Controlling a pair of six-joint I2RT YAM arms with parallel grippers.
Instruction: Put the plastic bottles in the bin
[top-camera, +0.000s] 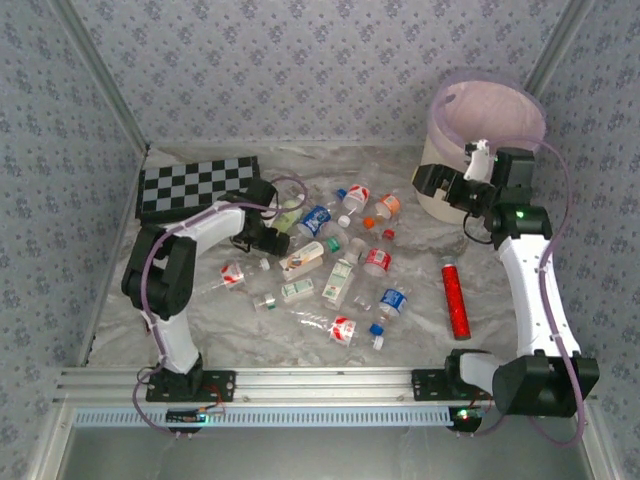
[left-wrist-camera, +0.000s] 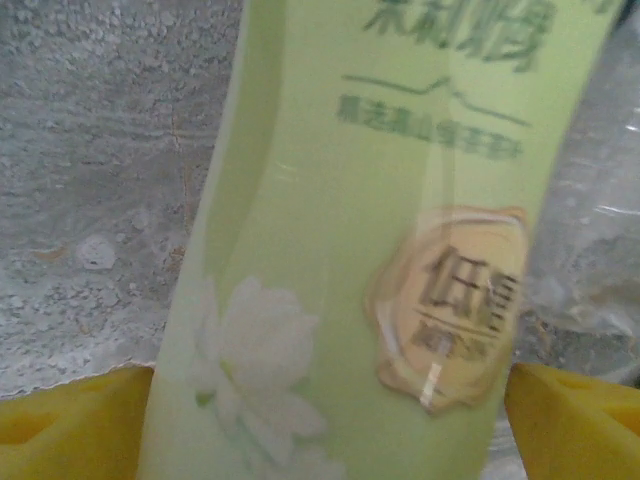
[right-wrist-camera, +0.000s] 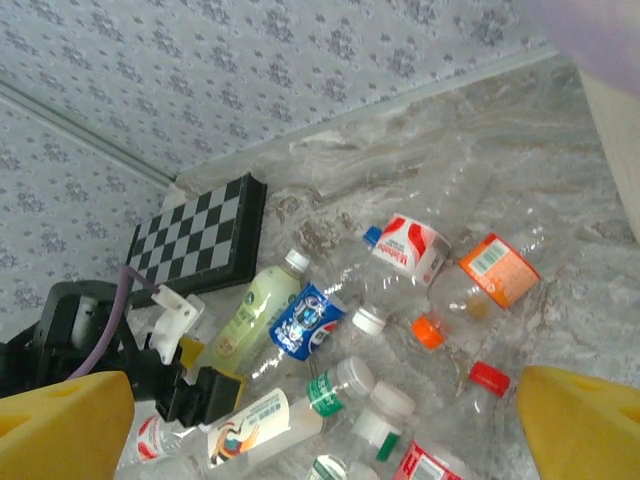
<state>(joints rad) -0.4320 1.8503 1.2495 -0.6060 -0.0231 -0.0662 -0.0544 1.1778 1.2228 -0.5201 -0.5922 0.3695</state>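
We find the plastic bottles lying loose across the middle of the marbled table, none of them in the bin. The bin stands in the far right corner, close against the back wall, with its pink liner folded over the rim.

The left arm reaches in from the near left. The left gripper straddles a pale green bottle at the far left edge of the scatter. One yellow fingertip sits at each side of the bottle's body. We cannot tell whether the pads press on it or only flank it. This bottle lies just beside the checkered board, which fills the far left corner along the wall.

The right gripper is held up in front of the bin's near wall. Its fingers stand wide apart with nothing between them.

Open room is as follows:
- A bare strip runs between the nearest bottles and the metal rail at the front edge.
- A narrower bare lane separates the scatter from a red cylinder lying on the right, with the right arm just beyond it.
- The ground between the bottles and the bin's foot is bare.
- The left side is hemmed in by the wall, the board and the left arm.
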